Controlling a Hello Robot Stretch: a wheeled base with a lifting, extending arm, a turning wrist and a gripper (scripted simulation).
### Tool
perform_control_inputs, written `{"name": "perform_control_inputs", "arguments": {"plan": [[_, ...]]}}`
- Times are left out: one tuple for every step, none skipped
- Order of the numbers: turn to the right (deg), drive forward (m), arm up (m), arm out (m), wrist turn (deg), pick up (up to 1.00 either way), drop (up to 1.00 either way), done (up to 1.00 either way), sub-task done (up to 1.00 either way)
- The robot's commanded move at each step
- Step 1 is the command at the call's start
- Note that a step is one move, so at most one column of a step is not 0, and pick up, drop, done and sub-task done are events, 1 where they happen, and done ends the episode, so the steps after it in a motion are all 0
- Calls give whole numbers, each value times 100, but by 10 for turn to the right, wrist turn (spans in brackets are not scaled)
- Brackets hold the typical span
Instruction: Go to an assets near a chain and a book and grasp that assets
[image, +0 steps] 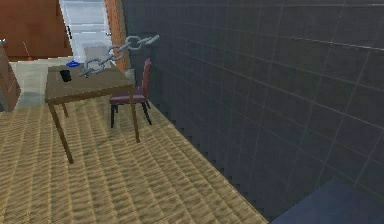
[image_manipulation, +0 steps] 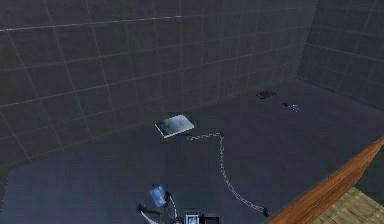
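Arm side view
- Dark surface (image_manipulation: 90, 175): wide, backed by a dark tiled wall (image_manipulation: 120, 60).
- Book (image_manipulation: 175, 125): grey, lying flat near the middle.
- Thin chain (image_manipulation: 222, 160): runs from beside the book toward the near right.
- Blue thing (image_manipulation: 157, 194): small, at the near edge, left of the thin chain's near end and nearer than the book. It is probably the task's thing.
- Gripper (image_manipulation: 158, 208): at the bottom edge, right at the blue thing. Whether it holds anything cannot be told, nor can how the jaws stand.
- Two small dark bits (image_manipulation: 266, 95): far right.

Forward view
- Table (image: 85, 92): wooden, far left.
- Big chain (image: 125, 50): silver, on the table's far side.
- Cup (image: 66, 75): dark, on the table.
- Chair (image: 135, 95): dark red, right of the table.
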Motion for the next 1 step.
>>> {"name": "perform_control_inputs", "arguments": {"plan": [[0,0,0,0,0,100,0,0,0]]}}
